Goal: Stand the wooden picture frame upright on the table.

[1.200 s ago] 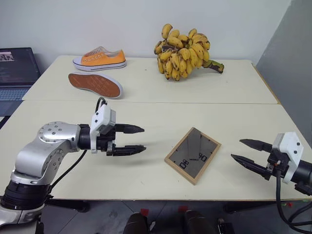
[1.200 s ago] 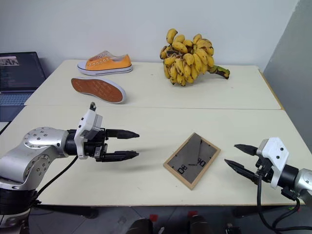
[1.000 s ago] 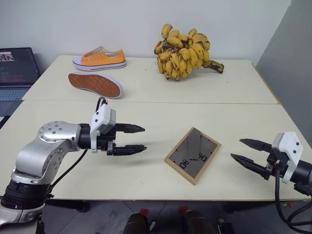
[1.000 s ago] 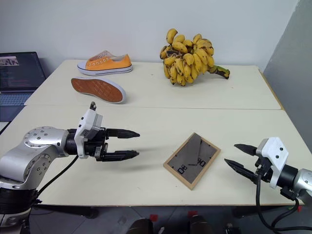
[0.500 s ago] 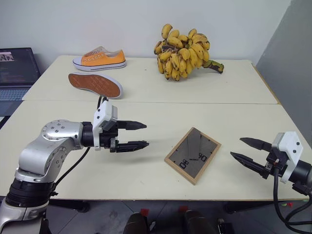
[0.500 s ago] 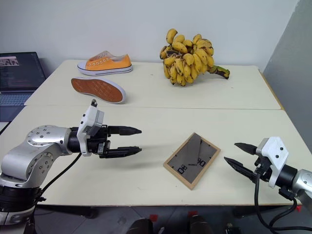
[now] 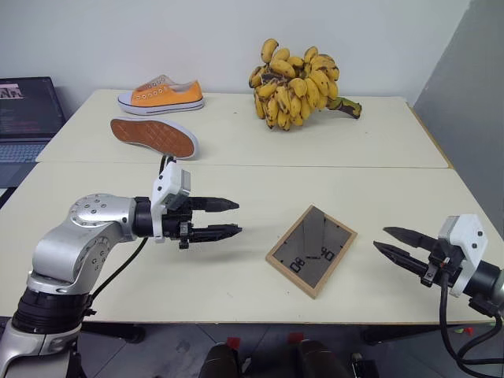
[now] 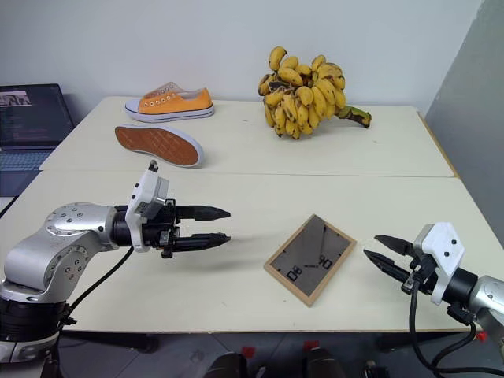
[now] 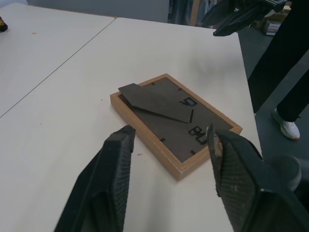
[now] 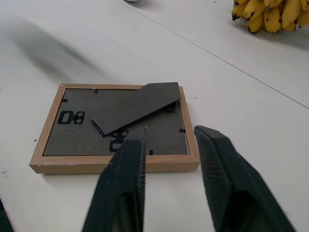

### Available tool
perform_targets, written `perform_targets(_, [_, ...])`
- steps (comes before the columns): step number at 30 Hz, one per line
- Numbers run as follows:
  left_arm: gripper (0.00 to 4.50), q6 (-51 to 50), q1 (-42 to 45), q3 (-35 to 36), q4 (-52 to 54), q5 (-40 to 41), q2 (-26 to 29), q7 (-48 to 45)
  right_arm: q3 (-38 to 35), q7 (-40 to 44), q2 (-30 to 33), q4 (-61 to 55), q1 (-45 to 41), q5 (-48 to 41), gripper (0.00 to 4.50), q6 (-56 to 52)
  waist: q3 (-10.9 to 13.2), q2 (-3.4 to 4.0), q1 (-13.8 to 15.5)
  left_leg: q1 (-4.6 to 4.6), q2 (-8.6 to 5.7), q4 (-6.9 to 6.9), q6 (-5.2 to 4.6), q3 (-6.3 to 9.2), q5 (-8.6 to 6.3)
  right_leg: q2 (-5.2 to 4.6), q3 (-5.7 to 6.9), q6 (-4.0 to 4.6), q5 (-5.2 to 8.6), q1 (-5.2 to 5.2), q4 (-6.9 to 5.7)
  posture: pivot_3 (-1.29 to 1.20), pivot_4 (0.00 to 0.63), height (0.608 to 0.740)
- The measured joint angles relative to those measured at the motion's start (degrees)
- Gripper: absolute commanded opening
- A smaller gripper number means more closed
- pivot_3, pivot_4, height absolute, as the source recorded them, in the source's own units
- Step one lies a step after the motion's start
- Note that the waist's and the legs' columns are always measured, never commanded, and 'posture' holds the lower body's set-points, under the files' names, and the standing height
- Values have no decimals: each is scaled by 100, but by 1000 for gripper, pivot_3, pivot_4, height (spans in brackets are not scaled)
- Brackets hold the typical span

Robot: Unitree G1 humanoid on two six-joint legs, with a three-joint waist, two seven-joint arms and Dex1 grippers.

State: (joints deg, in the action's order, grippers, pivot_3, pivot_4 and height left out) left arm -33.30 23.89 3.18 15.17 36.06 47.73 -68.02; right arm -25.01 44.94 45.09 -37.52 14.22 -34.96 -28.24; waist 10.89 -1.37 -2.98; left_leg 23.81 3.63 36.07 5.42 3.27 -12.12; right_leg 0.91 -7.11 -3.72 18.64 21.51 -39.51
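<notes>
The wooden picture frame [image 7: 311, 250] lies face down near the front edge of the bench [image 7: 252, 295], toward its right half, dark back and folded stand up, untouched. Our left gripper [image 7: 230, 217] and right gripper [image 7: 392, 241] hover on either side of it, jaws parted and gripping nothing. To do this well, we judge we should close in on opposite wooden edges, lift one long edge while the other stays on the bench, and swing the stand out before releasing.
</notes>
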Motion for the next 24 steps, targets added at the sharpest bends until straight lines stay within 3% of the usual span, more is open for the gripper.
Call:
perform_targets(4, [962,-2,30,0,-5,13,-33,-7,0,6,-22,0,19,-3,0,14,0,0,0,0,0,0,0,1,0,0,1,1,0,-1,0,0,150,740])
perform_targets(8, [28,1,149,-17,-88,29,-71,-66,0,6,-56,0,61,1,0,37,0,0,4,0,-1,1,0,1,0,0,2,1,-1,-2,-1,0,150,740])
perform_targets(14, [8,547,612,-680,-896,-663,-190,-327,243,-137,-73,67,69,417,0,157,-1,-1,9,-4,-2,4,0,2,0,1,1,-1,-2,-6,-1,0,150,740])
perform_targets(20, [8,2091,1888,-1992,-3243,-2440,-1108,-396,944,-553,-229,737,-110,1440,0,499,-3,-4,82,3,-8,15,-5,1,4,2,-2,8,-23,-5,2,0,150,740])
perform_targets(24, [8,2887,2185,-2569,-4321,-3172,-1754,-385,1303,-966,-372,1136,-381,2027,0,594,-3,-5,95,7,-7,14,-5,-3,3,3,-6,9,-23,2,5,0,150,740])
